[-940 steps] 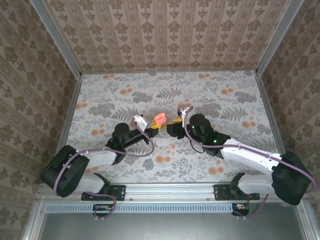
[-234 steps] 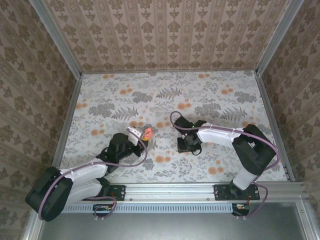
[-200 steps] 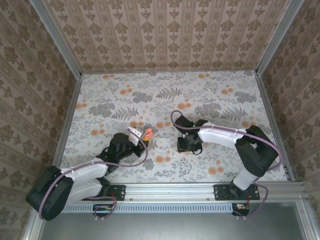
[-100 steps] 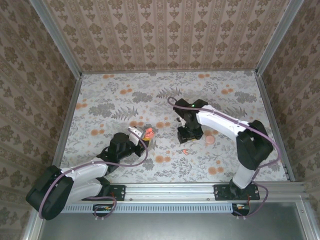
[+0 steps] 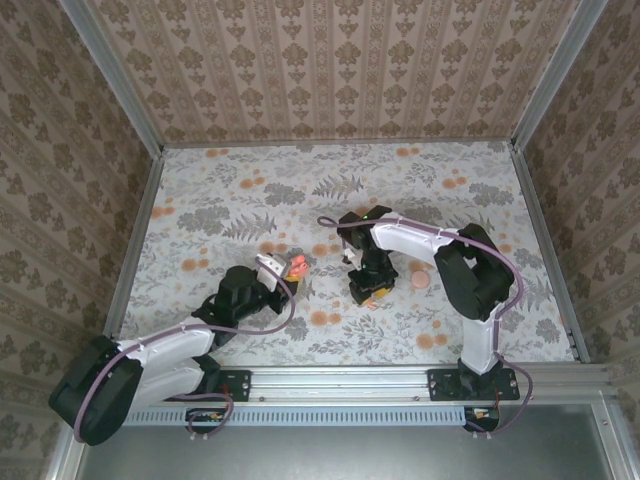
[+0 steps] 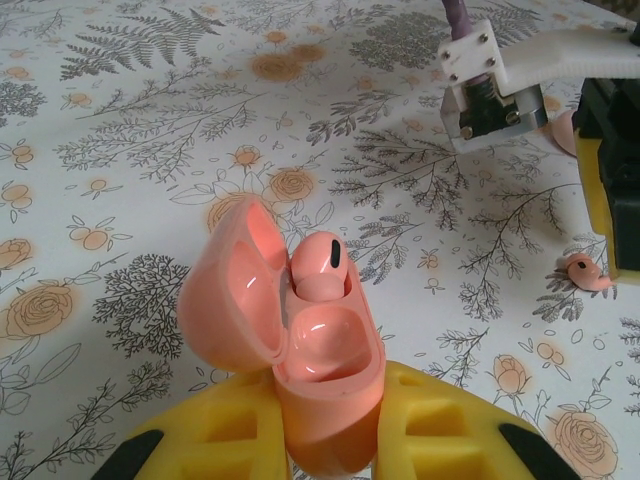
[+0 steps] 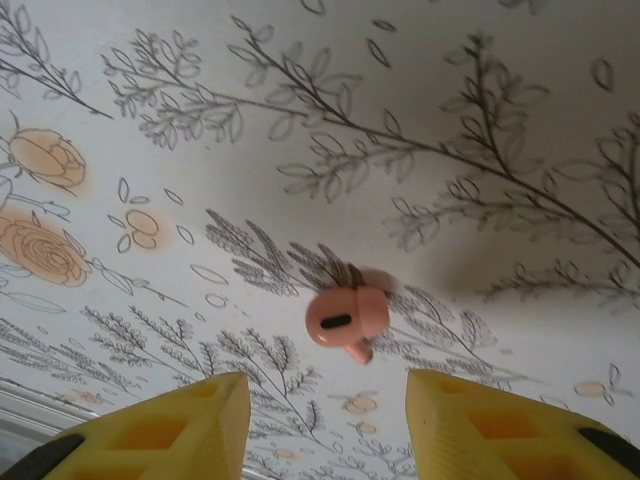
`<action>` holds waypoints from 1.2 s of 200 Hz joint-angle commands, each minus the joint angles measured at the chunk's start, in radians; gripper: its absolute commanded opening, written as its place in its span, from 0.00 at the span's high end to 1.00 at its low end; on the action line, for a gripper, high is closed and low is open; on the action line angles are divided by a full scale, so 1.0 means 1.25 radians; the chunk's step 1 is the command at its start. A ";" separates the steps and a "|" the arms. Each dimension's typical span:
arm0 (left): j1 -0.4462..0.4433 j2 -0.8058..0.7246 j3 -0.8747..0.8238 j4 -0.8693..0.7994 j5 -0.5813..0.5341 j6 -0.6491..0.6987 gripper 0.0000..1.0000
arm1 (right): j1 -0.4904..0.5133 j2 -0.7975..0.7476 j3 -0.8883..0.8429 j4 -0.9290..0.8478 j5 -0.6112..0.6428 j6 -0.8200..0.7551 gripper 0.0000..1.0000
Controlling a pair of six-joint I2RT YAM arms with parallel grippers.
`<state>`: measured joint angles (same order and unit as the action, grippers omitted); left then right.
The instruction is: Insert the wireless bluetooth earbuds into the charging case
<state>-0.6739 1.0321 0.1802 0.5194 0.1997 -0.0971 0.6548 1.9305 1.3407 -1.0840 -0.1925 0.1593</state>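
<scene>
My left gripper (image 5: 291,268) is shut on the coral charging case (image 6: 325,370), low over the table. The case's lid (image 6: 232,295) hangs open to the left. One earbud (image 6: 320,265) stands in the far socket and the near socket is bare. The other earbud (image 7: 345,318) lies on the flowered table, also seen as a small pink bud (image 6: 588,272) at the right of the left wrist view. My right gripper (image 7: 325,425) hovers just above it, open, its yellow fingers (image 7: 165,430) either side and apart from it. In the top view the right gripper (image 5: 366,290) points down, right of the case.
A round pale-pink disc (image 5: 421,281) lies right of the right gripper. Printed orange blotches (image 5: 323,318) dot the table cloth (image 5: 250,200). Patterned walls (image 5: 330,70) close the table on three sides. The right arm's white mount (image 6: 490,90) hangs just beyond the case.
The right gripper came down over the loose earbud with its wrist turned. The left arm and case have moved lower and to the left.
</scene>
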 commanded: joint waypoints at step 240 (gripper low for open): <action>-0.009 0.059 0.000 0.136 0.051 0.029 0.85 | -0.002 -0.128 -0.089 0.202 0.063 0.084 0.75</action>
<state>-0.6743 1.0519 0.1791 0.5606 0.2054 -0.0860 0.6571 1.8977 1.2800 -0.9558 -0.1604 0.1947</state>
